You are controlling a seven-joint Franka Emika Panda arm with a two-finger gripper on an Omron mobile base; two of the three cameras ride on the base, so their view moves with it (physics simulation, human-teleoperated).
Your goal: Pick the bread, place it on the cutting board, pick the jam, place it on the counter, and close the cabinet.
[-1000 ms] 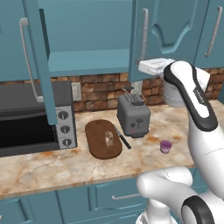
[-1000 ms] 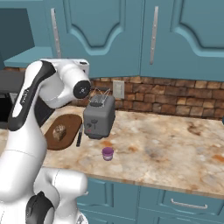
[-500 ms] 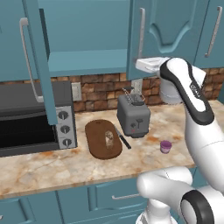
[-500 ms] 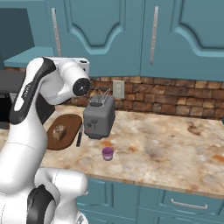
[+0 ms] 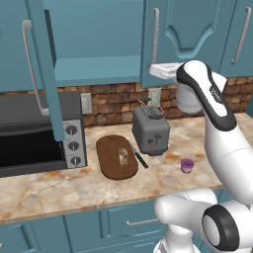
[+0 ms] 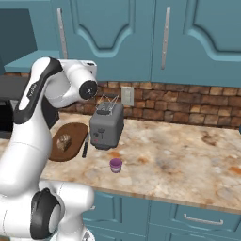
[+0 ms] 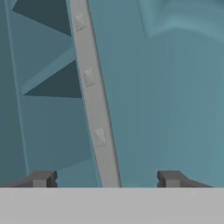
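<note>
High against the teal wall cabinet (image 5: pixel 99 59), the gripper (image 7: pixel 105 178) stands with its two dark fingertips (image 7: pixel 41 178) spread wide and nothing between them, facing the pale bar handle of a cabinet door (image 7: pixel 94 109) at close range. Compared with a second ago, the hand has pressed slightly further left at the front of the right upper door, and the forearm leans more steeply; nothing on the counter has moved. The white arm (image 5: pixel 212 113) rises from the base, bends sharply at a dark-jointed elbow and reaches back up toward the cabinet's lower edge. One panelled door with a long silver bar handle (image 5: pixel 34 69) hangs open, showing a bare inner shelf. Below, on the beige-and-orange marbled counter (image 6: pixel 188 155), the tan bread (image 5: pixel 123 157) lies on the dark brown oval cutting board (image 5: pixel 116 170). A thin black-handled knife (image 5: pixel 139 157) rests between the board and a boxy grey toaster (image 5: pixel 150 131). The small pink-purple jam (image 5: pixel 187 165) sits on the stone just right of the toaster, well apart from the board. A black toaster oven (image 5: pixel 34 133) stands at far left.
</note>
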